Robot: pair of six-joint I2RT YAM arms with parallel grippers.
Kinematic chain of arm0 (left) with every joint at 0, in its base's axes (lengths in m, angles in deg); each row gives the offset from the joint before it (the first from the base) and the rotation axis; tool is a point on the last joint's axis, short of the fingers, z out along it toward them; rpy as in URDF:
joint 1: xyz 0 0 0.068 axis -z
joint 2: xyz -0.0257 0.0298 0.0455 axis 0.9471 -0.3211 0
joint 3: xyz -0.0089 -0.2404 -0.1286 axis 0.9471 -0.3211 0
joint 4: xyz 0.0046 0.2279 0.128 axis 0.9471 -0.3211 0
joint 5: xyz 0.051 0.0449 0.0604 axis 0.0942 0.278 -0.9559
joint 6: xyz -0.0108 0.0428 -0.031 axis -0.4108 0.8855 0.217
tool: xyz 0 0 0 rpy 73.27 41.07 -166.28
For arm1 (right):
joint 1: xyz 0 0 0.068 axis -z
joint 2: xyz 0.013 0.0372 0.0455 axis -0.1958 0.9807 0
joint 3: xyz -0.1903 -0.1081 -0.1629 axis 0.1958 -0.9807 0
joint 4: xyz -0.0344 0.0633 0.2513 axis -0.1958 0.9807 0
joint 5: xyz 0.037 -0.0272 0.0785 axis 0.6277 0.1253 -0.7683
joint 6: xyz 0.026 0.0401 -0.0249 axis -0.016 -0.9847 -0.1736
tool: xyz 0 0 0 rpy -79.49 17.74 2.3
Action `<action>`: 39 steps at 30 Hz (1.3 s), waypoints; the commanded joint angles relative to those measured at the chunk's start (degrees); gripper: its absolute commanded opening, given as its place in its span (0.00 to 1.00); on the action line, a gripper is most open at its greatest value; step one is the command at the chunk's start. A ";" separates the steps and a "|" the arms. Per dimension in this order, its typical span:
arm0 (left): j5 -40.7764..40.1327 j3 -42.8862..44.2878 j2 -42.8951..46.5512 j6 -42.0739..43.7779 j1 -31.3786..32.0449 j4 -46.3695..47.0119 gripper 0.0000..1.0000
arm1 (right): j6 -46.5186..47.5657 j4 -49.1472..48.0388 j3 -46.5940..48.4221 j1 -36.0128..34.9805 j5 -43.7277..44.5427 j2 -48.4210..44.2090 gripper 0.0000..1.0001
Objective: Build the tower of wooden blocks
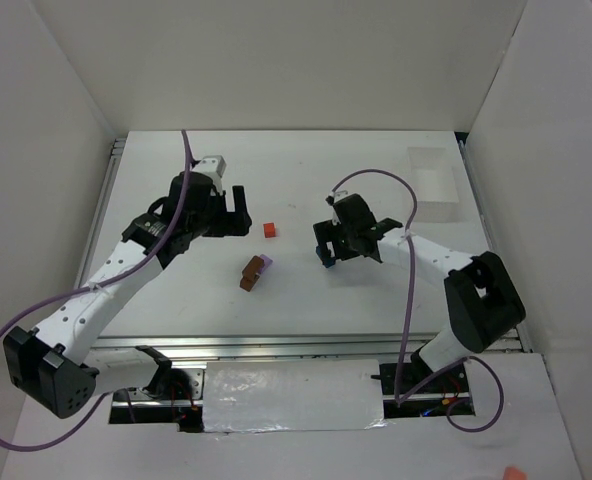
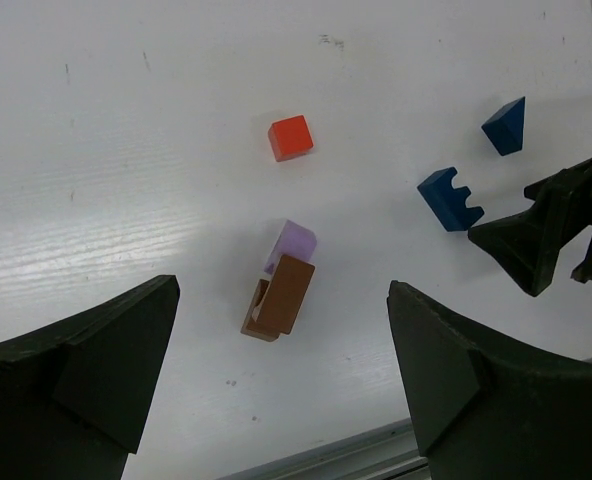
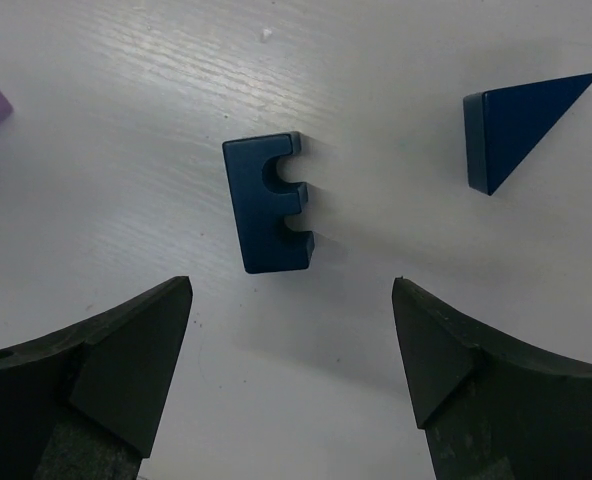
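Observation:
The wood blocks lie loose on the white table point(image 1: 176, 290). A red cube point(image 1: 269, 229) point(image 2: 291, 137) sits alone. A brown-orange block point(image 1: 250, 274) point(image 2: 286, 300) leans against a pale purple block point(image 1: 265, 263) point(image 2: 292, 245). A blue notched block point(image 3: 268, 205) point(image 2: 449, 198) and a blue wedge point(image 3: 516, 115) point(image 2: 505, 125) lie flat just ahead of my right gripper point(image 1: 344, 250) point(image 3: 291, 283), which is open and holds nothing. My left gripper point(image 1: 241, 210) point(image 2: 284, 288) hangs open above the table, left of the red cube, with nothing between its fingers.
A clear rectangular plastic tray point(image 1: 431, 180) stands at the back right. White walls enclose the table on three sides. A metal rail point(image 1: 306, 345) runs along the near edge. The right gripper's black fingers point(image 2: 536, 235) reach into the left wrist view beside the blue blocks.

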 commanded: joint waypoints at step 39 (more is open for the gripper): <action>30.40 -8.54 0.74 13.79 2.34 21.40 0.99 | 1.32 -2.16 3.34 11.96 -68.31 -10.13 0.30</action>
